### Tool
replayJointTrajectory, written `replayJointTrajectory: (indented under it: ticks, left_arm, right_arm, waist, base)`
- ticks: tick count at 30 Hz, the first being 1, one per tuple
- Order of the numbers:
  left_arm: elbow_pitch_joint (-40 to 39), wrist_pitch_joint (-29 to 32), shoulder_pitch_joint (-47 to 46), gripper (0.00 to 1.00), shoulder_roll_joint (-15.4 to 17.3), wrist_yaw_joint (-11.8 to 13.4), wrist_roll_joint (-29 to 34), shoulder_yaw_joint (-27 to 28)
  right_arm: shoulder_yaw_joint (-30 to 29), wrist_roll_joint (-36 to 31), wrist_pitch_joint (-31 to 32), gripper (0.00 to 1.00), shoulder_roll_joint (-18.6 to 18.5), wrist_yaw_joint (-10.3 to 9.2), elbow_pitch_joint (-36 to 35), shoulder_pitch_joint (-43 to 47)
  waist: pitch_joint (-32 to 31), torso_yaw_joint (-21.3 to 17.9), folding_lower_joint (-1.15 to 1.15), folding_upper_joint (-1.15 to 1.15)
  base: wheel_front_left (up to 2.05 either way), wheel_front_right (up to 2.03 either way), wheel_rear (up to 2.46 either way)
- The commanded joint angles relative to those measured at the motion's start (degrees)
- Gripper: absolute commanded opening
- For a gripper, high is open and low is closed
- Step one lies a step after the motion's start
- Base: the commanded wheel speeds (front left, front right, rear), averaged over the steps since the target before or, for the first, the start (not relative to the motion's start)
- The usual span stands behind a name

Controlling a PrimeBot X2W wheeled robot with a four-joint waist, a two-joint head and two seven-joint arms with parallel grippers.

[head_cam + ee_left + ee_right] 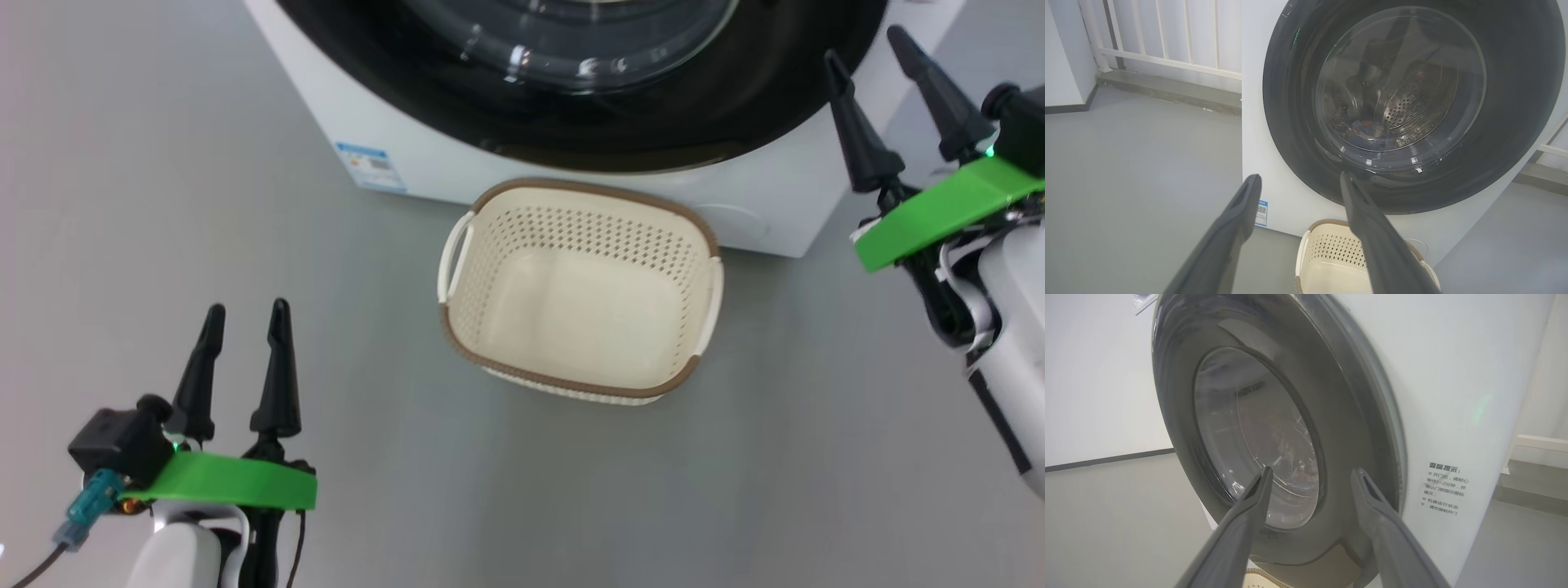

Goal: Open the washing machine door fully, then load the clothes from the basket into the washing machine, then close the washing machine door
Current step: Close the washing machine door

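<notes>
With fingers parted and holding nothing, the left gripper (247,314) hangs left of the basket (571,237) on the floor (163,204). The right gripper (863,45), likewise parted and holding nothing, is beside the washing machine door (735,106), which lies shut against the washing machine (424,155).

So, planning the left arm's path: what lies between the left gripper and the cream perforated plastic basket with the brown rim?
In the head view, just bare grey floor separates the left gripper from the cream perforated plastic basket.

Blocked toward the drum (1412,102) by the shut washing machine door (775,98); open from above into the basket (571,237); free over the floor (163,204) on both sides.
</notes>
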Motion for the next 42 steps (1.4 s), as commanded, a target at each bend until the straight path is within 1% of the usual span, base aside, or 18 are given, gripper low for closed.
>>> replayJointTrajectory:
  ticks: [1, 12, 14, 23, 32, 42]
  left_arm:
    - [-0.87, -0.61, 0.84, 1.00, 2.00, -0.19, 0.11, 1.93]
    - [-1.28, -0.05, 4.26, 1.00, 4.05, 0.34, -0.28, 2.59]
    - [-1.85, 0.42, 5.17, 1.00, 4.38, 0.59, -0.45, 2.65]
    - [-3.69, 1.46, 8.29, 1.00, 4.78, 1.39, -1.23, 2.74]
    - [-5.90, 1.61, 11.19, 1.00, 4.76, 1.54, -2.76, 2.93]
    - [-7.15, 1.52, 12.80, 1.00, 4.98, 1.57, -3.05, 2.30]
  right_arm:
    - [-0.33, -0.24, -0.28, 1.00, 0.61, -0.41, -1.89, 2.23]
    - [-6.31, -1.01, -0.28, 1.00, 3.39, -0.41, -8.38, 13.08]
    - [-7.83, -1.68, -0.28, 1.00, 4.15, -0.41, -10.18, 16.30]
    - [-11.64, -3.57, -0.28, 1.00, 6.04, -0.41, -14.53, 24.56]
    - [-14.38, -4.58, -0.28, 1.00, 7.25, -0.41, -17.25, 32.15]
    - [-16.87, -6.01, -0.28, 1.00, 8.57, -0.41, -19.00, 37.04]
  waist:
    - [-3.57, -3.64, 0.00, 0.00]
    - [-9.77, -11.27, 0.00, 0.00]
    - [-11.26, -12.73, 0.00, 0.00]
    - [-14.39, -16.78, 0.00, 0.00]
    - [-16.44, -19.12, 0.00, 0.00]
    - [-17.30, -20.05, 0.00, 0.00]
  base:
    - [0.00, 0.00, 0.00]
    - [0.00, 0.00, 0.00]
    - [0.00, 0.00, 0.00]
    - [0.00, 0.00, 0.00]
    - [0.00, 0.00, 0.00]
    - [0.00, 0.00, 0.00]
